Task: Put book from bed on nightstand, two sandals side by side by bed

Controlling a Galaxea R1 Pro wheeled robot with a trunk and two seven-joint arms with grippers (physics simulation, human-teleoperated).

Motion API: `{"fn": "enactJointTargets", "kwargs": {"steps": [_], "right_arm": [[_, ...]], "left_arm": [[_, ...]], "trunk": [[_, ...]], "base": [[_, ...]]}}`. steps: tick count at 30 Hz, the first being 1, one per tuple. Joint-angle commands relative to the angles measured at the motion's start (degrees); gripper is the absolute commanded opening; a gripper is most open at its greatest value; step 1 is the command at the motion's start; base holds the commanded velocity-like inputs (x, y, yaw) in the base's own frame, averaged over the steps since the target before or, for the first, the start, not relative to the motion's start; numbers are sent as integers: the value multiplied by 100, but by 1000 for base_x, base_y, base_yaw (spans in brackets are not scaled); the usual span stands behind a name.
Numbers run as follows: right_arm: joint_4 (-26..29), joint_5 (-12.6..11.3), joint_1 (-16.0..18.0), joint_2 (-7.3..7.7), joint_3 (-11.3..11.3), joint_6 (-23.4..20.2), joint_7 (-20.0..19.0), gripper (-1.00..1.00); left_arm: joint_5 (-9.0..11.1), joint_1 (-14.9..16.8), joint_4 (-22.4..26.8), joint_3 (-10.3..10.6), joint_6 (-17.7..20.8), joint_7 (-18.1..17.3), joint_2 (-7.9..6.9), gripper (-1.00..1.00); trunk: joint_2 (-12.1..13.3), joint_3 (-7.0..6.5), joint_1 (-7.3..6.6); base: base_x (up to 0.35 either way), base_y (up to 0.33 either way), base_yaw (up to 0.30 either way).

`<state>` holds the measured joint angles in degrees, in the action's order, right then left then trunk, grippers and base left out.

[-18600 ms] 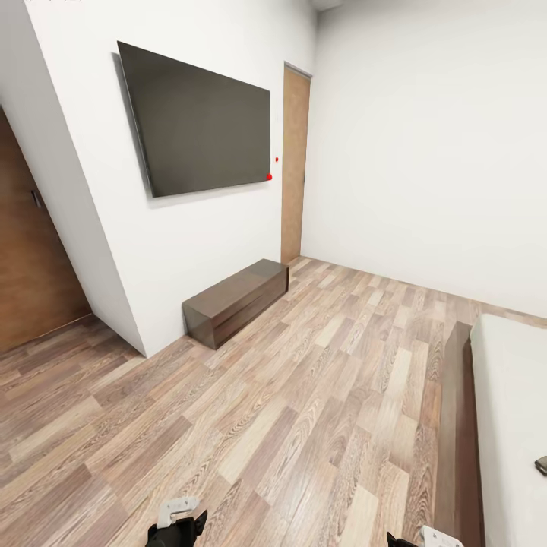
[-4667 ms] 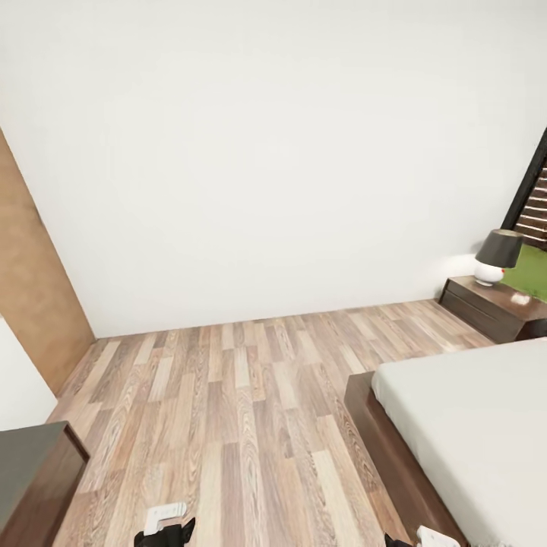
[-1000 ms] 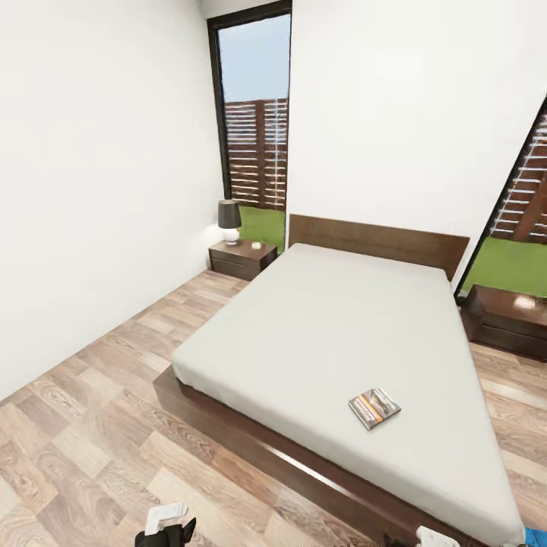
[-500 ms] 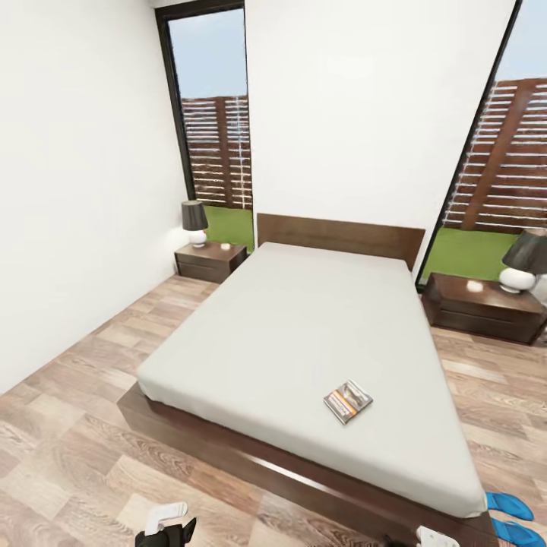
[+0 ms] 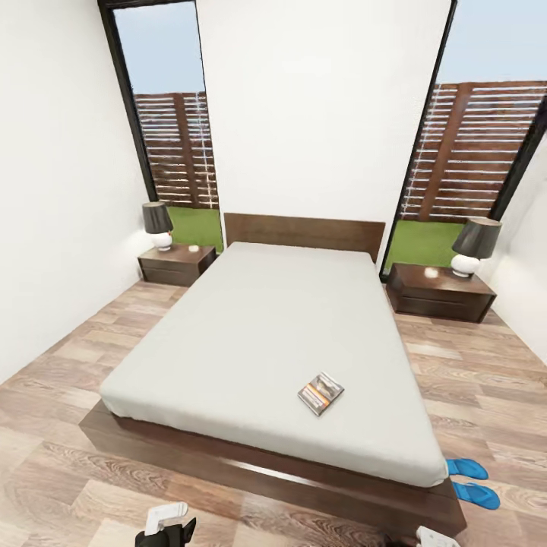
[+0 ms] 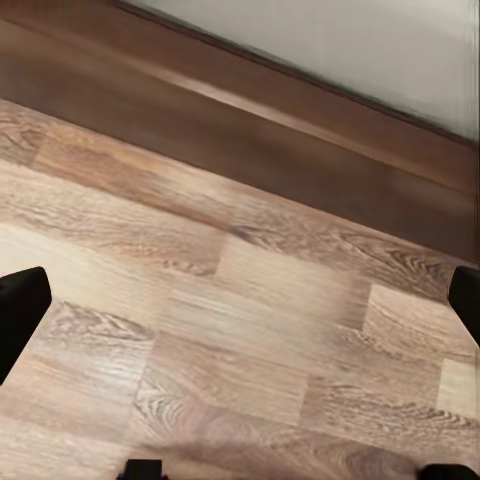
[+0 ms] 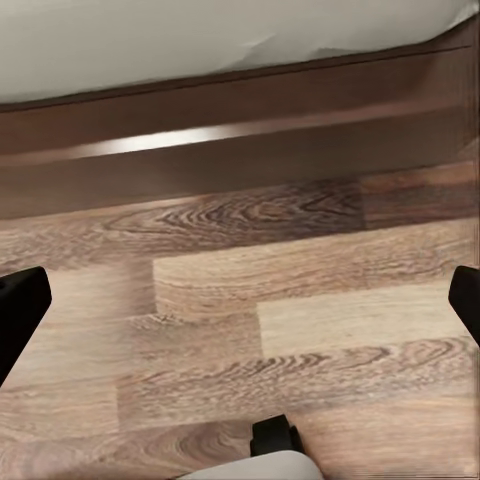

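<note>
book (image 5: 320, 393) lies on bed (image 5: 251, 327) between two lamp-topped nightstands (image 5: 176, 264), sandals (image 5: 471, 482) on floor at its corner; both arms low, jaws spread, empty

Each end effector (image 5: 169, 524) is black with a white plastic housing, and has blunt black fingertips (image 6: 20, 310).

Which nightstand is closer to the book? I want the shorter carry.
The nightstand on the robot's right, because the book lies right of the bed's middle, near the foot.

Wood floor (image 6: 230, 330) beside bed (image 6: 300, 110) frame (dark brown)
</note>
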<state>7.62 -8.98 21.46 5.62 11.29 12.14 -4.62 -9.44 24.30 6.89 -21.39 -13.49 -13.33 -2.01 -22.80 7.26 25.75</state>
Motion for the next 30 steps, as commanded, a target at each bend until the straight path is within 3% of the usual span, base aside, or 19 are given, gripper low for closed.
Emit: {"fn": "enactJointTargets", "kwargs": {"steps": [1,30], "right_arm": [[-12,-60,7,0,22,23,-48,100],[-15,-60,7,0,22,24,-48,100]], "left_arm": [[-57,4,-4,-49,-22,-20,-1,100],[-57,4,-4,-49,-22,-20,-1,100]], "trunk": [[-12,14,3],[-12,79,3]], "base": [[0,0,-285],[0,0,-280]]}}
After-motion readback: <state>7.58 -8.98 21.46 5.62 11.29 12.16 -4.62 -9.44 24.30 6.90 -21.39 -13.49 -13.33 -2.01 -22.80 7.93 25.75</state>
